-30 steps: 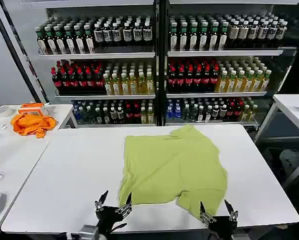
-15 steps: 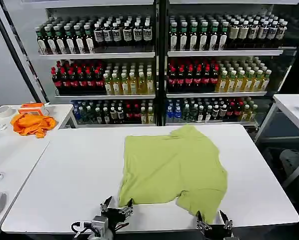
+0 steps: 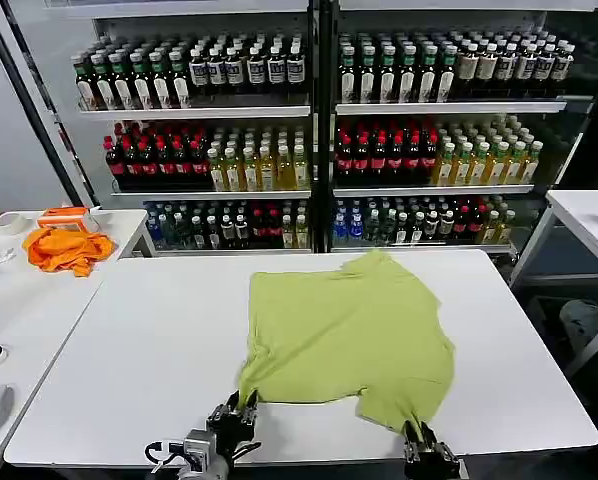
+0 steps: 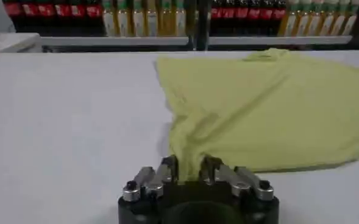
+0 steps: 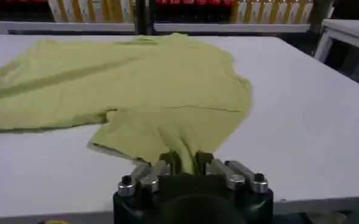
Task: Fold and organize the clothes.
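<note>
**A:** T-shirt (image 3: 349, 335): you have it lying mostly flat in the middle of the white table (image 3: 129, 350), one side edge toward the robot and its far edge bunched a little toward the drink shelves (image 3: 309, 130).

**B:** And where have I got the two claws?

**A:** Both at the near edge of the table. Your left gripper (image 3: 235, 412) is pinched onto the near left corner of the hem; in the left wrist view the fingers (image 4: 167, 168) are drawn in with a ridge of lime fabric squeezed between them. Your right gripper (image 3: 415, 435) has the near right corner, a sleeve-like flap that hangs closest to the edge, and its fingers (image 5: 169, 163) are likewise narrowed onto a pleat of cloth.

**B:** Why grab there?

**A:** My reading is that you hold the two near corners so that the whole near side can travel as one straight line. Pinching at the corners keeps the fabric spread between the claws and not sagging in the middle. The fold itself looks not yet made; the shirt is a single layer.

**B:** Anything to watch?

**A:** The knit is soft, so a thin pinch may slip. Leave the orange cloth (image 3: 67, 249) on the side table (image 3: 19, 300) alone.
</note>
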`<move>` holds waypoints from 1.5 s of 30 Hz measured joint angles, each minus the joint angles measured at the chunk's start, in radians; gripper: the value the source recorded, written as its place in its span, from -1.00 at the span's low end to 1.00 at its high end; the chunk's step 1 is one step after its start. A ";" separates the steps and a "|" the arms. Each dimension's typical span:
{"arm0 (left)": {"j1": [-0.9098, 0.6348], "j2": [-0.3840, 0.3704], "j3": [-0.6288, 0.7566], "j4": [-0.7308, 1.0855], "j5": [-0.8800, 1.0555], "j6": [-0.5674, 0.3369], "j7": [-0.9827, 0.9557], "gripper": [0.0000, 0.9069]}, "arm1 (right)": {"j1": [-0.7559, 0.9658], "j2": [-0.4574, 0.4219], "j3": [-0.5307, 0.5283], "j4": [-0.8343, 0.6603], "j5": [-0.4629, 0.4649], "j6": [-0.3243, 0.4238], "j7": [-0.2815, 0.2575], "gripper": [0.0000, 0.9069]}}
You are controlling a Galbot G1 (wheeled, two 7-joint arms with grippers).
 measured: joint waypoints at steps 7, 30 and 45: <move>0.050 0.018 -0.021 -0.067 -0.018 0.001 0.021 -0.93 | -0.050 -0.012 0.016 0.069 -0.003 0.013 -0.001 -1.00; 0.070 0.097 -0.085 -0.210 -0.063 -0.061 0.038 -0.93 | 0.148 -0.167 0.068 0.080 0.086 -0.008 -0.013 -1.00; -0.135 0.095 -0.004 -0.011 -0.045 -0.082 0.030 -0.93 | 0.430 -0.250 0.001 -0.149 0.109 -0.024 -0.029 -1.00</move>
